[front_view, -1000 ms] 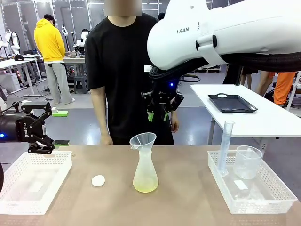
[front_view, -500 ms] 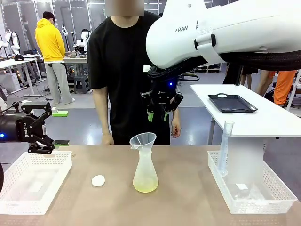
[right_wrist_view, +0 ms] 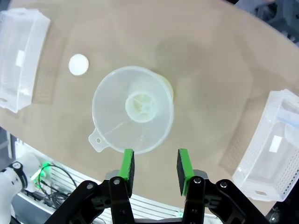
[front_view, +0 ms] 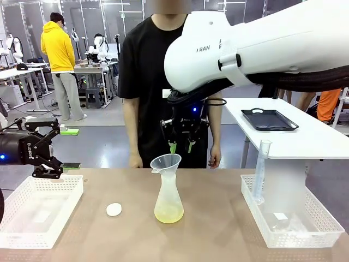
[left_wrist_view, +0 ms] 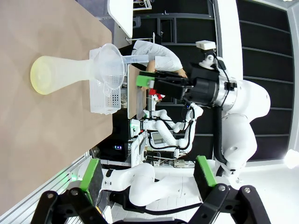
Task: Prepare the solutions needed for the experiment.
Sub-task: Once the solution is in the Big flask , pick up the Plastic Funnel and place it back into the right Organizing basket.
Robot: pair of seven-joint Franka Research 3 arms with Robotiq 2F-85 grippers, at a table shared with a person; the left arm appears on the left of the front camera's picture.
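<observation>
Gripper on the right arm [front_view: 181, 146] hangs just above the funnel [front_view: 166, 162], jaws half apart with nothing between them. That funnel sits in the neck of the flask [front_view: 168, 196], and the pale yellow-green solution [front_view: 169, 216] is a shallow layer at the flask's bottom, mid table [front_view: 229, 234]. My guess is it's going for the funnel rim. I'd drop straight down, pinch one wall of the rim lightly, then lift vertically so the flask doesn't tip. Left gripper [front_view: 59, 144] sits wide open over the left basket [front_view: 32, 229].
</observation>
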